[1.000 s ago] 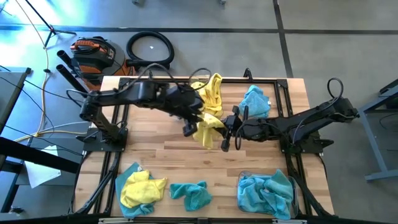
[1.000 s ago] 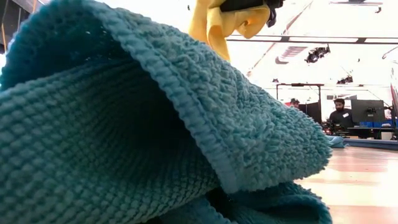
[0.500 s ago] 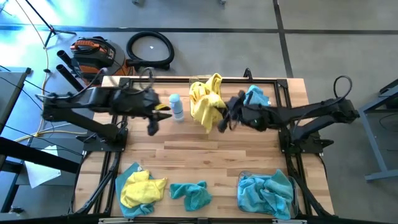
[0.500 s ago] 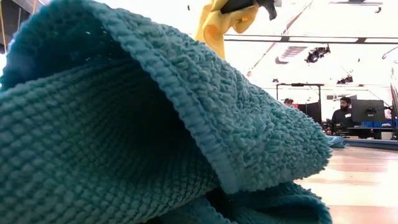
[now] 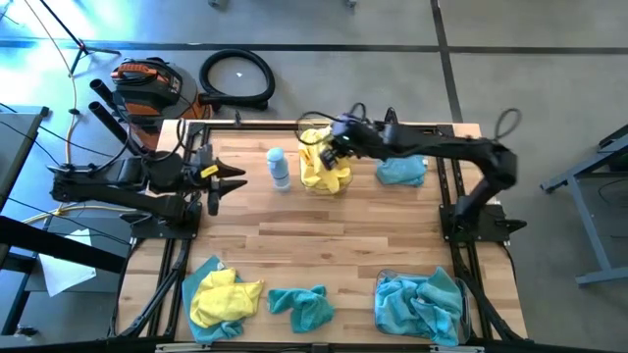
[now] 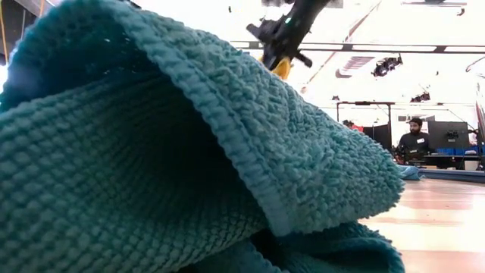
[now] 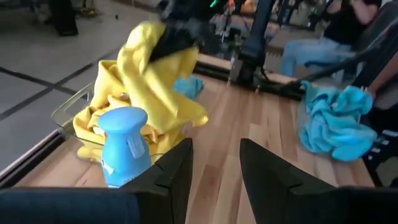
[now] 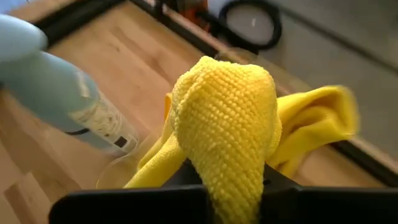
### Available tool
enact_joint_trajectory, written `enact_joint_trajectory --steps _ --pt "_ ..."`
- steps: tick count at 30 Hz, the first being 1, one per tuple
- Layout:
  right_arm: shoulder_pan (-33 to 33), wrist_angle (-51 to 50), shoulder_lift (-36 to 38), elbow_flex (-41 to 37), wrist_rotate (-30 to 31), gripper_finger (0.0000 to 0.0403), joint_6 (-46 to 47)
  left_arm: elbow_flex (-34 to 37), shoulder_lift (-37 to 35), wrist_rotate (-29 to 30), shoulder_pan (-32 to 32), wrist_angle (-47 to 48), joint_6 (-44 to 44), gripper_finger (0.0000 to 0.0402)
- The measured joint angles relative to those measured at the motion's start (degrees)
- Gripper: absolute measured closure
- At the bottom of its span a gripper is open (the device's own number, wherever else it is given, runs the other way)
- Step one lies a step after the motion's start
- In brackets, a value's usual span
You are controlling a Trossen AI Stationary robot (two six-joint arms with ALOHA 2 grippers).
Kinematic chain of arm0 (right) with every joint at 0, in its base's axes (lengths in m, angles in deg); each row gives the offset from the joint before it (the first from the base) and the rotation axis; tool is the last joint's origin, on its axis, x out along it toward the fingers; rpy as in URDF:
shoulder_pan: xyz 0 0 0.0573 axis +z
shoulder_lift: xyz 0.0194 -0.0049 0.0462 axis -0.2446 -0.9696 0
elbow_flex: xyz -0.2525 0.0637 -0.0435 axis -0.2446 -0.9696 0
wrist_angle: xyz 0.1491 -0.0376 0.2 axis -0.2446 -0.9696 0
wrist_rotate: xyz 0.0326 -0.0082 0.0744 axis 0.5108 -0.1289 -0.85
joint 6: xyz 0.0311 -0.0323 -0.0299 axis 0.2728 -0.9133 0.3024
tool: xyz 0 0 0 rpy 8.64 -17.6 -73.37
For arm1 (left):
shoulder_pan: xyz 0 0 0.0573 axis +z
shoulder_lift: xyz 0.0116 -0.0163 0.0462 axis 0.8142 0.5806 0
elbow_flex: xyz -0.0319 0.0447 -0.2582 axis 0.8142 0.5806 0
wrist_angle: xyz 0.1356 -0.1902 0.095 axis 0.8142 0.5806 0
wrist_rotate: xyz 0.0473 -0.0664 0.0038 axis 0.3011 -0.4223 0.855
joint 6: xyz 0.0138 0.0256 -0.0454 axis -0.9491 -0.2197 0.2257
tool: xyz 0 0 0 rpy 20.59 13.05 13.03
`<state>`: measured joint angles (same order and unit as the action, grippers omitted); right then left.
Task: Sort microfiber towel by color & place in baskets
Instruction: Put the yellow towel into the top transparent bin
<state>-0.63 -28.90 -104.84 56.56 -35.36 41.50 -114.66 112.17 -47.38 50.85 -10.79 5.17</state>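
Your right gripper (image 5: 336, 147) was clenched on a yellow towel (image 8: 227, 124), which hung just above the clear basket (image 7: 69, 107) of yellow cloths. A small bottle (image 5: 279, 168) stood just beside it. Your left gripper (image 5: 235, 178) waited apart, fingers (image 7: 171, 174) spread and empty.

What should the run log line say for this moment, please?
right gripper: shut on yellow towel, over far basket | left gripper: open, waiting at left | bottle: upright beside basket
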Motion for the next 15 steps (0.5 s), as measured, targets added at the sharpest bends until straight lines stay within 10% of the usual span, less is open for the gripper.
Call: enact_joint_trajectory --steps 15 --pt "-5.62 -6.92 -26.21 15.09 -14.59 0.0352 10.65 2.42 -2.60 -0.07 0.00 -0.02 -0.41 0.0280"
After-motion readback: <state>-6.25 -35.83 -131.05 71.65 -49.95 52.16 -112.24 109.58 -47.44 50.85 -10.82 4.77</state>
